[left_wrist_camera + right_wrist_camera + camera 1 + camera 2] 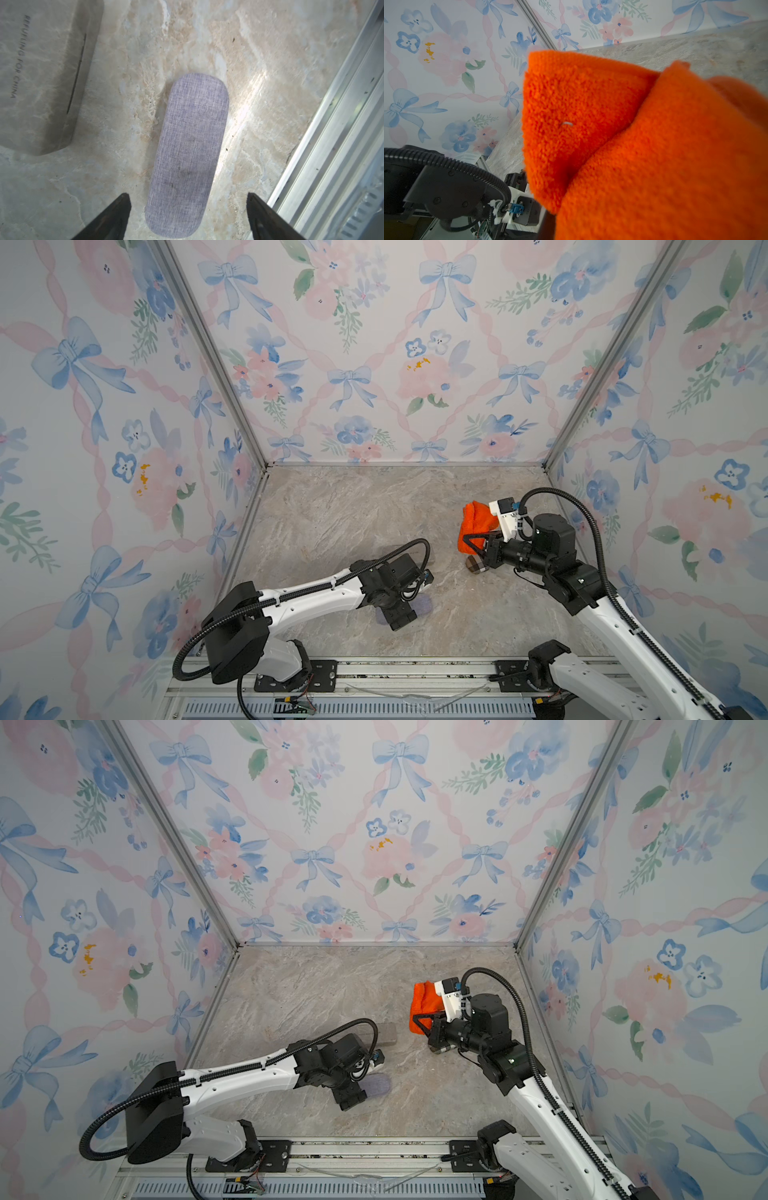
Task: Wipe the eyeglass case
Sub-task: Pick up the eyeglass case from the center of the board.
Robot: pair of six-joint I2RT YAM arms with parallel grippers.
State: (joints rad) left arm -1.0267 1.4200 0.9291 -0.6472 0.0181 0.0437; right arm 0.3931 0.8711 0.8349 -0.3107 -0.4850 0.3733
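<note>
You'll see the case [187, 155] is woven lilac-grey fabric, matt, with dark smudges. Your cloth [633, 135] is fuzzy orange terry with a thick pile. The table [270, 62] looks like veined stone with a soft sheen. The rail [342, 124] is bright ribbed metal. The box [41, 72] has a matt stone-pattern skin.

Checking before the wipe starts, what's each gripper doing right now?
Left gripper: open over the lilac eyeglass case.
Right gripper: shut on the orange cloth.

Lavender fabric eyeglass case [187, 158] flat on table [270, 62], perhaps faintly smudged.
</note>
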